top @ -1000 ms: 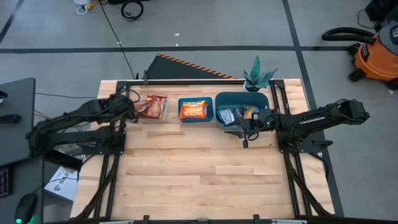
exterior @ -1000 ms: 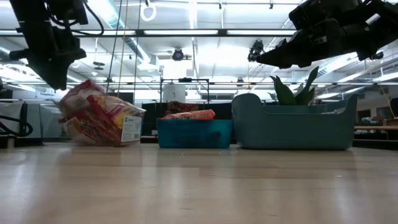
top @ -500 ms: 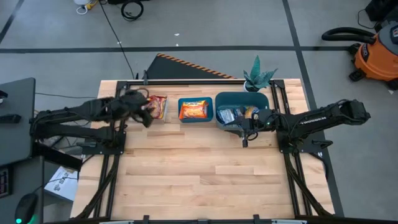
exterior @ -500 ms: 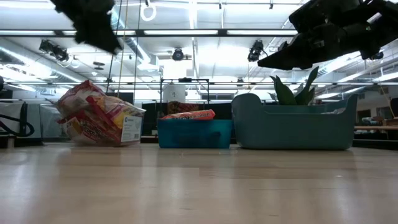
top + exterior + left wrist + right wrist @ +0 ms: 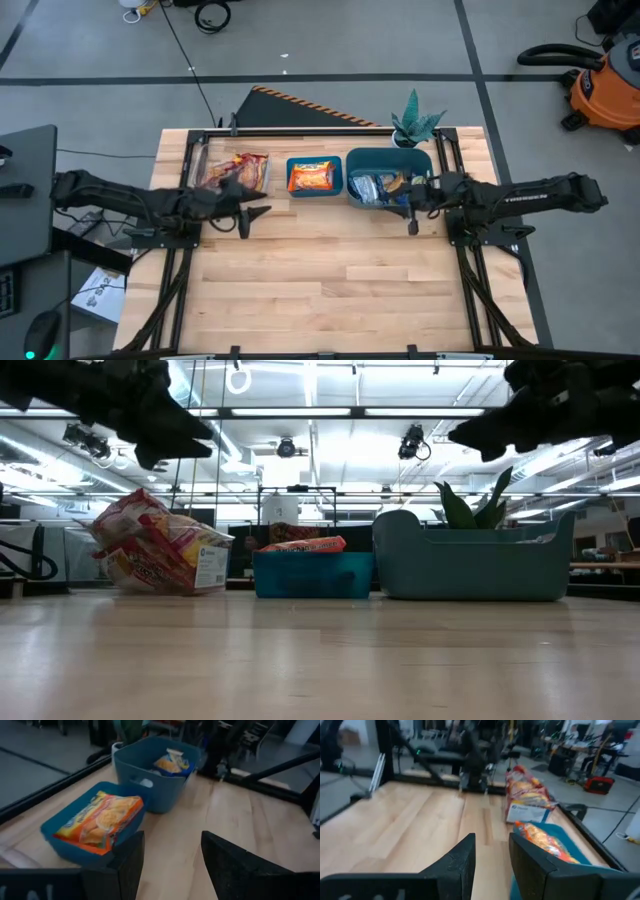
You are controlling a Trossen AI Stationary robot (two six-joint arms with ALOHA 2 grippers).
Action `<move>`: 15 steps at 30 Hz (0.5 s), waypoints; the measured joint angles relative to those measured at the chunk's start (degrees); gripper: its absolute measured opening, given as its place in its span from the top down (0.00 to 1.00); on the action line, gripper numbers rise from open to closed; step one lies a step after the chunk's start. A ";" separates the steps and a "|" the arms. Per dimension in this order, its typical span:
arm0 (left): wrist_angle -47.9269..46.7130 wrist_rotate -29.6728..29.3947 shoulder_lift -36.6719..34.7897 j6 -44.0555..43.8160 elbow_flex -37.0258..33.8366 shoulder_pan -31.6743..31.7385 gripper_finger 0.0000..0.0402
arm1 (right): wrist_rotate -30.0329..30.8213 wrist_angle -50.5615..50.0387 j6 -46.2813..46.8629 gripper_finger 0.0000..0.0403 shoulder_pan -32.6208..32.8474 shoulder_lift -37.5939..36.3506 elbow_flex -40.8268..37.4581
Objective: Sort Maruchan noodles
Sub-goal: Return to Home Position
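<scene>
— Are we done sorting the noodles?

— We think so. Look at the small blue bin point(image 5: 315, 194) in the middle. The orange packets point(image 5: 312, 177) lie inside it.

— And the red ones?

— The red packets point(image 5: 247, 170) sit piled in the clear tray point(image 5: 208, 567), just beside the small blue bin on its left.

— Where do we find the blue-and-white packets point(image 5: 375, 186)?

— In the big blue bin point(image 5: 390, 152), just beside the small blue bin on its right. We cannot count how many are in each pile.

— Do we see any packet lying loose?

— No. We see no packet on the wood of the table point(image 5: 330, 290) in front of the small blue bin.

— What about the left gripper point(image 5: 255, 215)?

— It hangs in the air in front of the small blue bin and a bit to its left. Its two fingers stand apart with nothing between them.

— And the right gripper point(image 5: 411, 215)?

— It hangs to the right of the small blue bin, out past the front of the big bin. Its fingers have a gap too, and they hold nothing.

— So what is left for us?

— We guess only this: both arms need to go to their rest spots.
</scene>
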 joint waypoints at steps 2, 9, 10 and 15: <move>4.24 0.00 -0.46 0.92 -2.51 -0.44 0.49 | -0.60 1.26 1.87 0.69 -0.99 -2.86 -1.62; 14.60 -0.07 -3.13 6.56 -9.33 -0.50 0.49 | -3.62 2.24 10.09 0.69 -6.33 -11.99 -6.06; 16.85 -0.03 -3.50 7.75 -10.40 -0.50 0.49 | -4.05 2.24 11.09 0.69 -7.18 -13.08 -6.48; 26.19 0.89 -5.61 11.84 -16.17 -0.25 0.50 | -4.95 2.24 15.65 0.69 -10.52 -18.55 -7.80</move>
